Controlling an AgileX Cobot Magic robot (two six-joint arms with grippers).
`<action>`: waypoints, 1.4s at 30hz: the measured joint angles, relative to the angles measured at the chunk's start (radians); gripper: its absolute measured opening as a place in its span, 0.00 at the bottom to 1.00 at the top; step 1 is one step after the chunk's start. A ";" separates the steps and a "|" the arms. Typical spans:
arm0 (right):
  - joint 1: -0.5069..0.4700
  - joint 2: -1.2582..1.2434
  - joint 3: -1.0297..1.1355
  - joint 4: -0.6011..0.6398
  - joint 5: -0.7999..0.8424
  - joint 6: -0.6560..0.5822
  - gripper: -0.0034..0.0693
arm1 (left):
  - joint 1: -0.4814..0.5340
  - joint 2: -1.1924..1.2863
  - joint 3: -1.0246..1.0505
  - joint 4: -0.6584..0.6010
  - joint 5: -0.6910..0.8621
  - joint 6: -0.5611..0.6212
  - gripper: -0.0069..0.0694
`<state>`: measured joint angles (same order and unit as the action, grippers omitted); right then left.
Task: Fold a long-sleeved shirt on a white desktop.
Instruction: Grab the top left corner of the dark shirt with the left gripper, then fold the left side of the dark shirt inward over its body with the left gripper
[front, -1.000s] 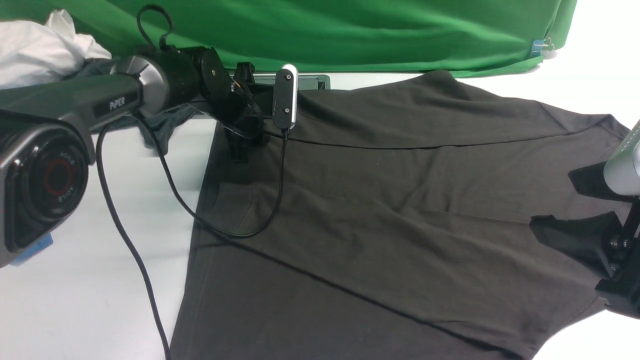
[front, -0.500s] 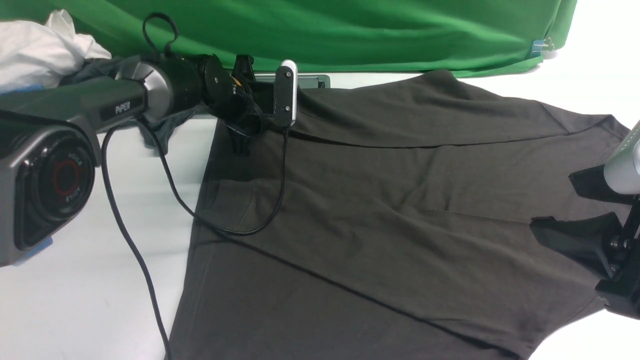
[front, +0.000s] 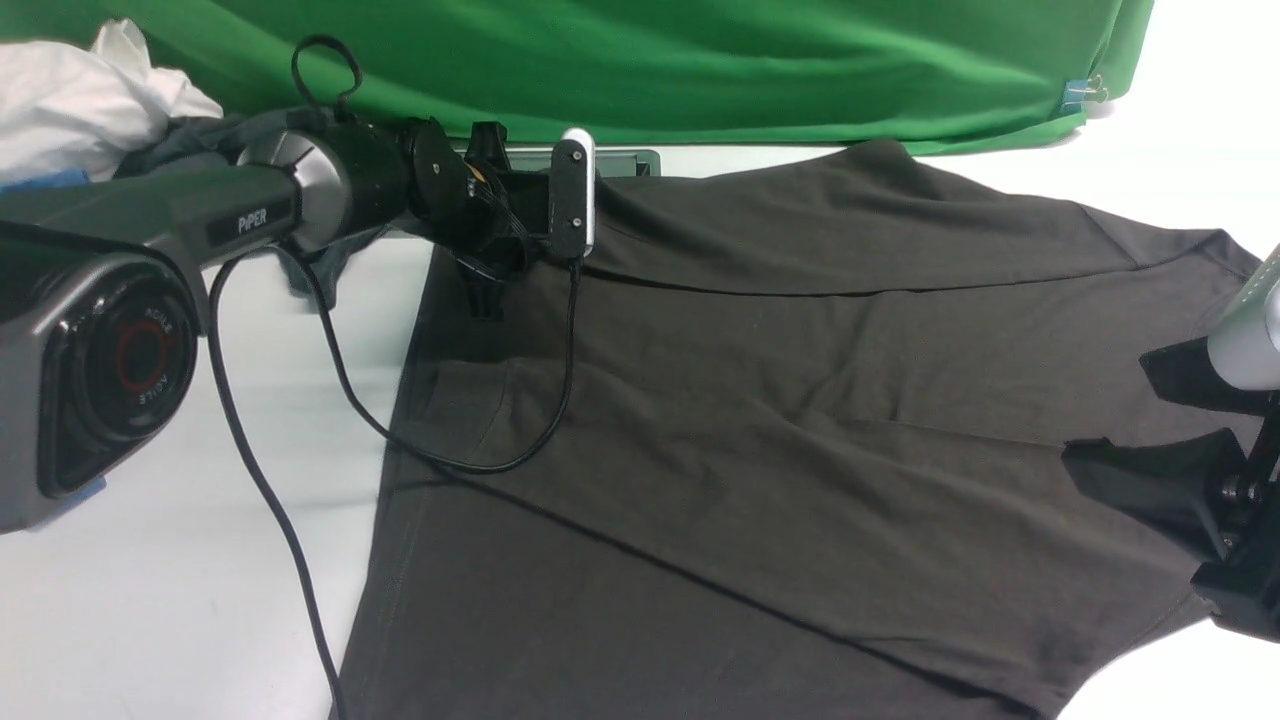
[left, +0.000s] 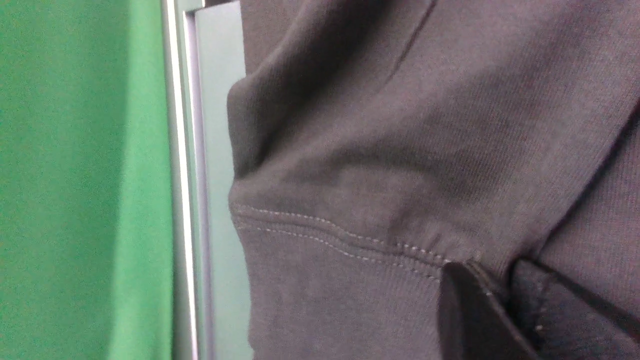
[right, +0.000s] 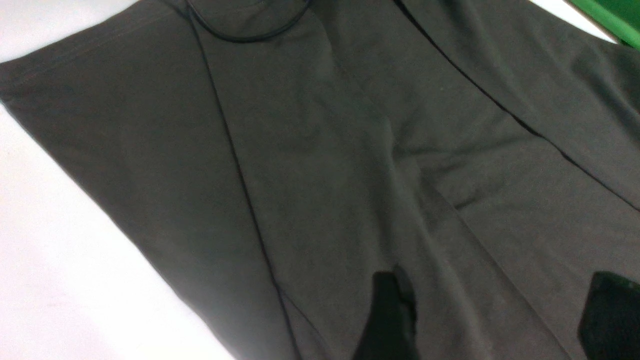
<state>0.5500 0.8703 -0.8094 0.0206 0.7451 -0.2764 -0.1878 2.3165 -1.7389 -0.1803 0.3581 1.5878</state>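
- One long-sleeved shirt, dark brownish-black, spread mostly flat on the white table, filling the front view from centre out to 3 and 6 o'clock, with long diagonal folds across the cloth.
- Left fingers at the shirt's 10 o'clock corner, just beside the green backdrop. Pinched narrow on a ridge of the cloth next to a stitched seam, seen close in the left wrist view.
- Right fingers spread wide at the shirt's 3 o'clock edge, holding nothing, poised over the cloth. Not touching it.
- Black cable draped from the left arm onto the shirt near 9 o'clock.
- White crumpled cloth and slate-grey garment at 10 o'clock, by the left arm.
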 joint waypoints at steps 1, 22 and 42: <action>0.000 0.000 0.000 0.000 0.000 0.000 0.69 | 0.000 0.000 0.000 0.000 0.000 0.000 0.16; 0.000 0.000 0.000 0.000 0.021 0.001 0.59 | -0.024 -0.143 0.000 0.164 0.365 -0.424 0.13; 0.000 0.000 0.000 0.000 0.053 -0.021 0.53 | -0.180 -0.265 0.027 0.334 0.732 -0.732 0.13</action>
<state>0.5500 0.8707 -0.8094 0.0206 0.7976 -0.2978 -0.3674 2.0518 -1.7115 0.1533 1.0900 0.8560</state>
